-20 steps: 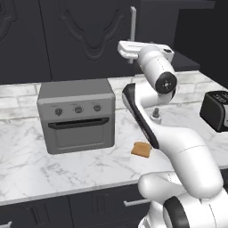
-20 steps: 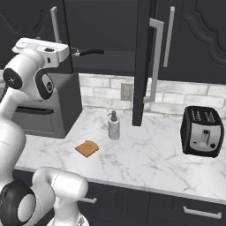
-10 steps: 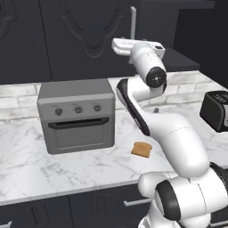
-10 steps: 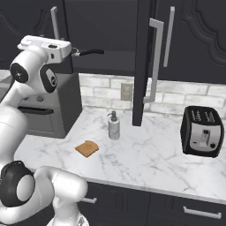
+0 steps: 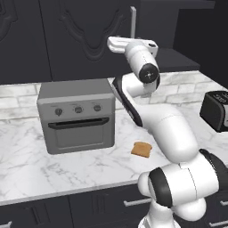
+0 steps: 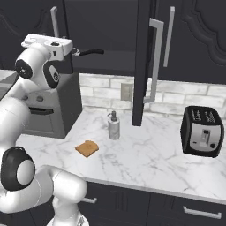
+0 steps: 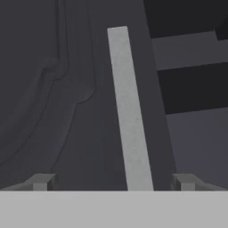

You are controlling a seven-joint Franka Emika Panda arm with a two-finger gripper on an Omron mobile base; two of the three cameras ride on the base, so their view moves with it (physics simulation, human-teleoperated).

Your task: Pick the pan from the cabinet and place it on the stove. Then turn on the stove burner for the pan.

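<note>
My gripper [image 7: 113,182] is open, raised in front of the near-black cabinet [image 5: 80,35]. Its two fingertips [image 7: 42,181] stand wide on either side of a door's long silver bar handle [image 7: 129,107], not touching it. From the base views the white hand [image 5: 129,44] hangs just below that handle [image 5: 132,20]. The cabinet's other door [image 6: 142,66] is swung open, edge-on. On the shelf inside, the pan's slim dark handle [image 6: 90,52] sticks out to the right of my hand [image 6: 48,44], which hides the pan's body. The stove is out of view.
A boxy grey toaster oven [image 5: 75,116] sits on the marble counter [image 5: 26,164] under my arm. A toast slice [image 5: 141,149], a soap dispenser [image 6: 114,126] and a black toaster [image 6: 203,132] stand on the counter. Dark drawers [image 6: 185,209] run below.
My hand has shifted a little left and up, closer under the silver door handle. The jaws have stayed wide open, and nothing on the counter moved.
</note>
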